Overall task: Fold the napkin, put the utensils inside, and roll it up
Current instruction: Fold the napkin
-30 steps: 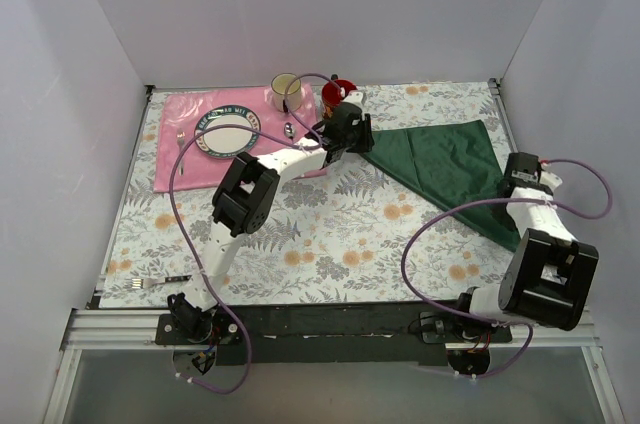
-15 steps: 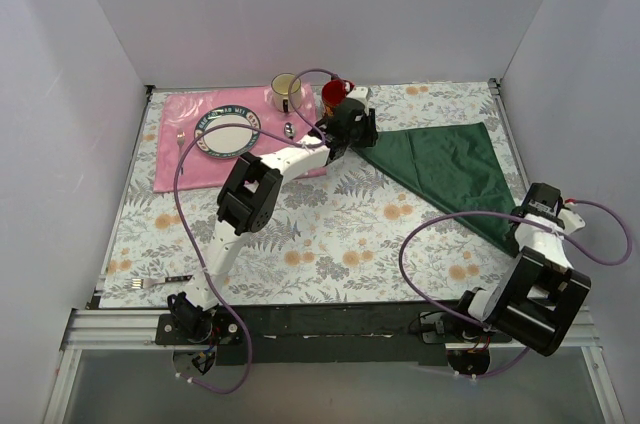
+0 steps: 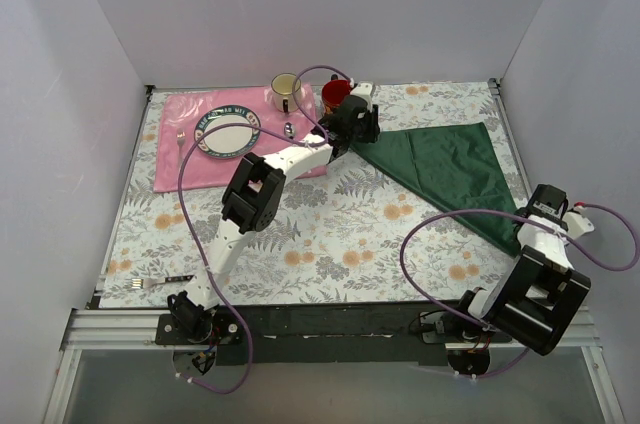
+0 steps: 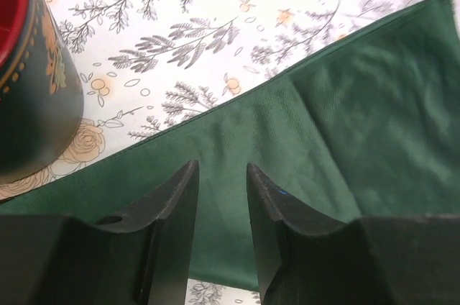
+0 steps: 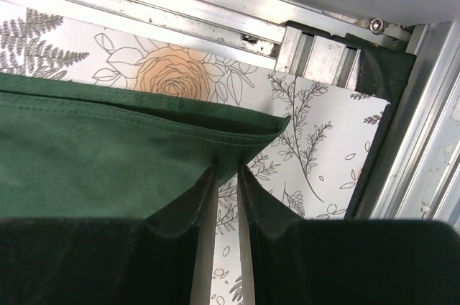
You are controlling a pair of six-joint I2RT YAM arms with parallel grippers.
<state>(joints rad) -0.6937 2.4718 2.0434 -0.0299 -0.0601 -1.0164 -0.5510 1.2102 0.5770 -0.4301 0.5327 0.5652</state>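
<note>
On the floral bench [image 3: 330, 239]: dark green satin cloth napkin [image 3: 440, 159] lay as a triangle, right of centre.
Left fingers [image 4: 172, 208]: stood narrowly apart over the napkin's left corner, gripping nothing.
Right fingers [image 5: 188, 208]: nearly closed, pinched its near-right corner.

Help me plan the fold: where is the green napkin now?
In the top view the napkin lies on the table, right of centre, a triangle running from beside the red mug toward the right edge.

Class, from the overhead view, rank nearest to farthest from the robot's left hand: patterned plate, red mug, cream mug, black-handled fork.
1. Red mug, just beside the left hand.
2. Cream mug, farther left on the pink placemat.
3. Patterned plate, mid-placemat.
4. Black-handled fork, near-left corner.
</note>
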